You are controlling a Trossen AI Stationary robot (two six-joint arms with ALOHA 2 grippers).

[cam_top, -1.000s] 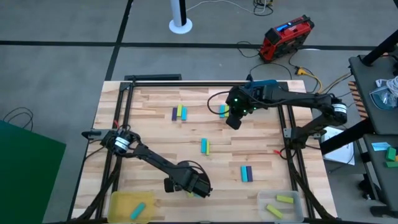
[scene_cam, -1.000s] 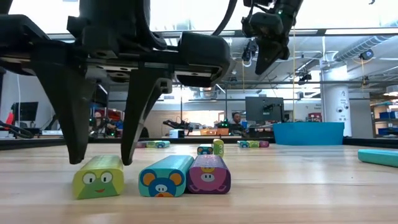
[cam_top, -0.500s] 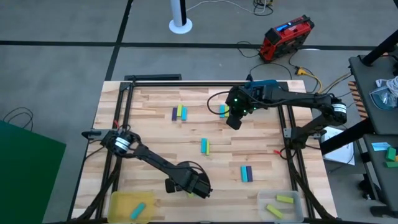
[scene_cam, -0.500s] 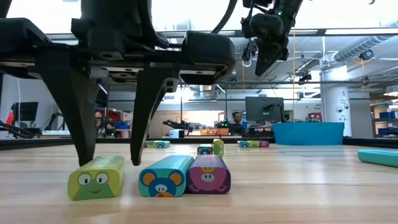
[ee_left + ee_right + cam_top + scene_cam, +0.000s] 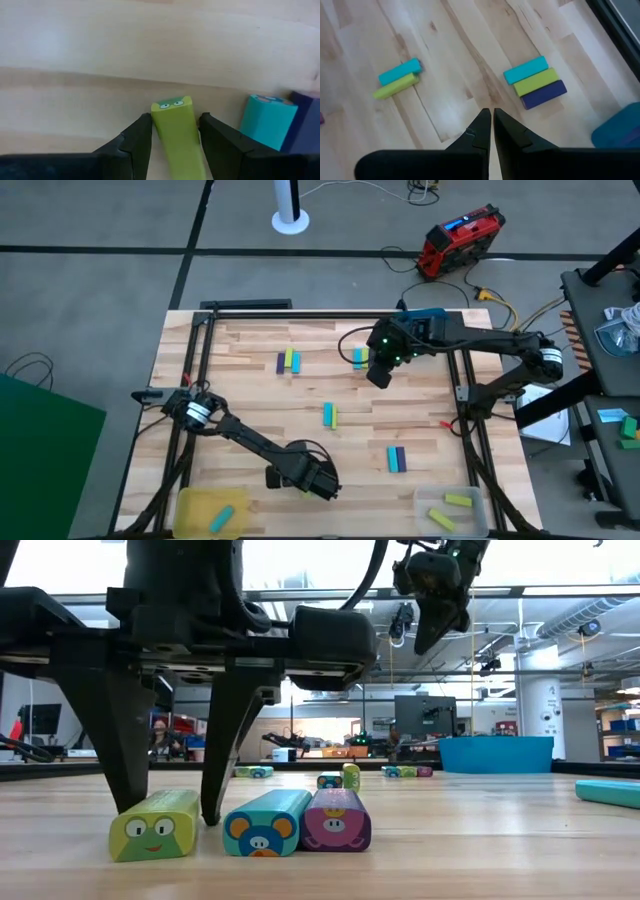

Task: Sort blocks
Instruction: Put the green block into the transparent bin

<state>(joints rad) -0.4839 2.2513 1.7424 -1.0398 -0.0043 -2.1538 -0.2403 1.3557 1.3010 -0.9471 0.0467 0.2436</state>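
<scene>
The left gripper stands spread astride the yellow-green frog block, fingers flanking it near the table's front edge. The cyan mouse block and purple pig block lie just beside. The right gripper hovers clenched, empty, far across the table.

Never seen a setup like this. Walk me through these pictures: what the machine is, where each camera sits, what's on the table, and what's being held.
It is a robot with two dark arms at a wooden table. One camera looks down from above, one sits at table height, and one rides on each wrist. Small coloured blocks lie in little groups. The left gripper, near the table's front edge, is open, its fingers straddling a yellow-green block; a cyan block and a purple block lie beside it. The right gripper hangs shut above the far side, holding nothing. At the front corners sit a yellow tray and a clear tray.
</scene>
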